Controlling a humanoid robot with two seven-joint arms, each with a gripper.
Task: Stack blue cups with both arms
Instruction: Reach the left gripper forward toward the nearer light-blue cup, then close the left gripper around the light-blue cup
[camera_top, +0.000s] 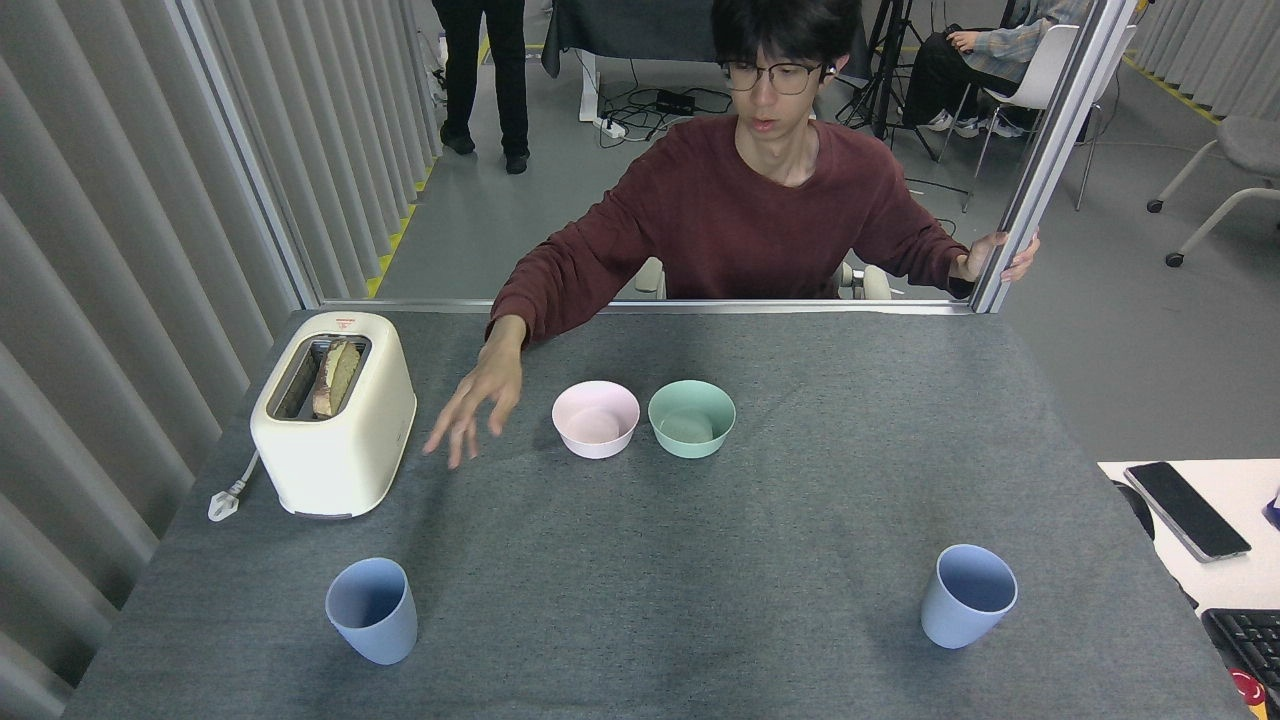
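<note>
Neither of the robot's grippers shows in the head view, so there is no telling whether they are open or closed. The two blue cups stand upright and well apart on the grey felt-covered table (640, 560), near its front edge: the left cup (372, 610) sits in front of the toaster, and the right cup (967, 596) stands toward the table's right side, both with their open mouths up and nothing visible inside. A cream toaster (334, 412) stands at the left of the table with slices of bread (336, 377) in its slot and its plug (222, 503) lying on the cloth just beside it. Near the middle of the table, a pink bowl (595, 418) and a mint-green bowl (691, 418) sit side by side, very close to each other. A person in a dark red sweater sits behind the far edge of the table; one hand (473, 403) reaches over the cloth between the toaster and the pink bowl, fingers spread, and the other hand (1000, 256) holds a metal frame post (1050, 160) at the right. On a white desk at the far right lie a phone (1186, 510) and the corner of a keyboard (1248, 645).
</note>
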